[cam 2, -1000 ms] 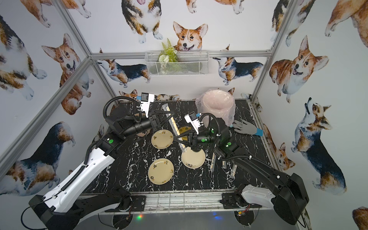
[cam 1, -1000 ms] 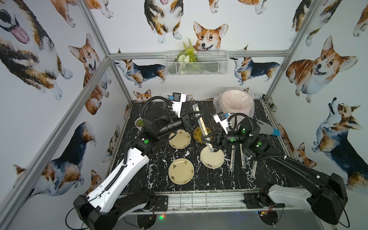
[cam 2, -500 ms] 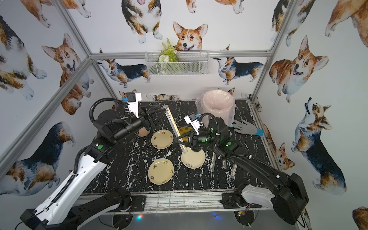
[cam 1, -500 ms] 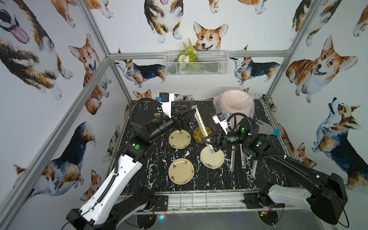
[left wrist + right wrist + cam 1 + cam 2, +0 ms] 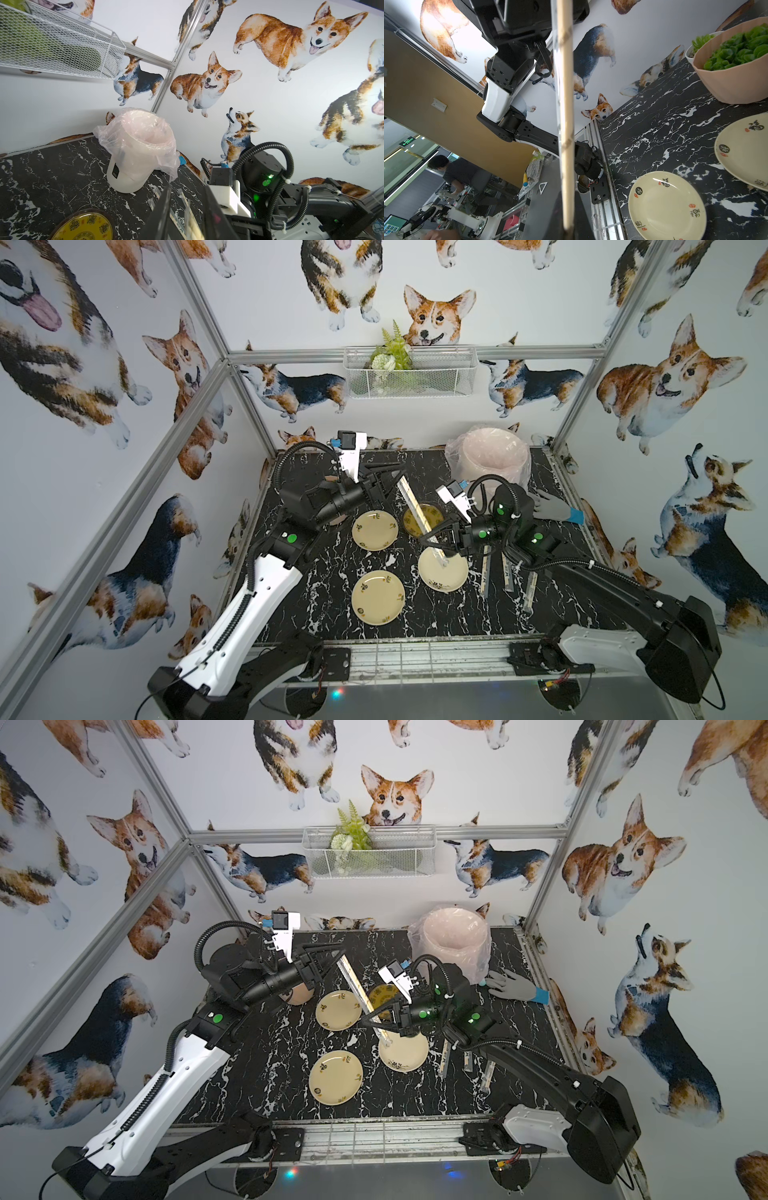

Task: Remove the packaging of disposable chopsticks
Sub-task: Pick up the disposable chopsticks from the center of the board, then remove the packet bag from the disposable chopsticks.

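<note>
Right claw (image 5: 432, 542) clamped on sleeved chopsticks (image 5: 413, 506), tilted, lower end at a pale plate (image 5: 454, 581). Left claw (image 5: 395, 479): jaws straddle the clear sleeve (image 5: 178, 223) at its top; pinch or gap, cannot tell.

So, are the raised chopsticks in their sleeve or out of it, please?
In: clear sleeve runs along the chopsticks in the right wrist view.

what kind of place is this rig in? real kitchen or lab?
Probably a lab data-collection cell, not a kitchen: an aluminium frame with corgi-print walls boxes in a marble-look tabletop, and the right wrist view shows a person at a workbench outside.
</note>
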